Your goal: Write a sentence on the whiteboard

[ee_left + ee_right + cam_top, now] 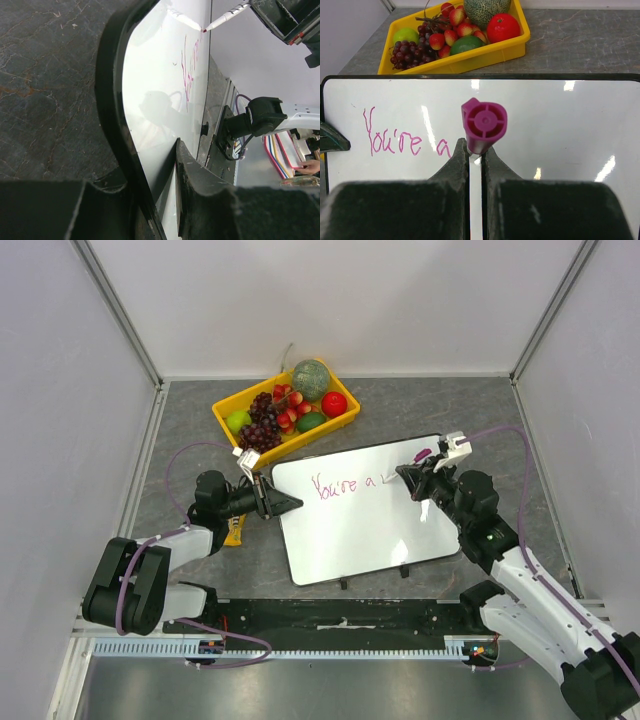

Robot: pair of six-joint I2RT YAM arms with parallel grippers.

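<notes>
Right tool (475, 150) tight on magenta marker (484, 122), left tool (286, 504) tight on whiteboard (360, 530) edge, long axis left-right, clips (403, 569) nearward.

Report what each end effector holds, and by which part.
Right end effector: magenta-ended white marker pen, pinched on its barrel just below that end. Left end effector: glossy white rectangular whiteboard, clamped at its left edge.

Glossy white whiteboard (360, 530) — matt, mottled grey table (190, 430) — shiny yellow plastic tray (232, 427)
</notes>
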